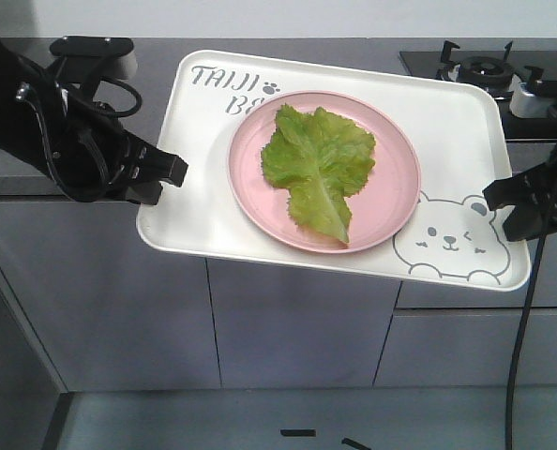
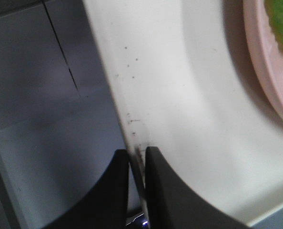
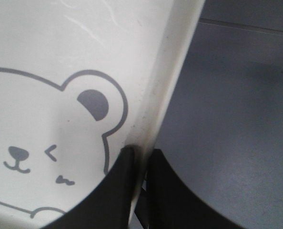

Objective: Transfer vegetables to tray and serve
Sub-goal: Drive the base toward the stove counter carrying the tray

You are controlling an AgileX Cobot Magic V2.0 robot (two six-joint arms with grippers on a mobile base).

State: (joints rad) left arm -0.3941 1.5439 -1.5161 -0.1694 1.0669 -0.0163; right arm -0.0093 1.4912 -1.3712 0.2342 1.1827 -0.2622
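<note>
Both arms are matte black all over. The left arm (image 1: 11, 117) is chunky, with black cables (image 1: 83, 141) looped loosely round the wrist. The left gripper (image 1: 173, 172) has blocky, angular fingers. The right gripper (image 1: 500, 202) looks the same, plus one thick black cable (image 1: 520, 328) hanging off it. Up close, the left fingers (image 2: 172, 191) are smooth black plastic with curved outer edges. The right fingers (image 3: 108, 195) match, with no markings visible.

Pink plate (image 1: 391, 197) hides tray (image 1: 447, 122) lettering's end; left wrist: blurred green, likely lettuce (image 2: 282, 14), cropped.
</note>
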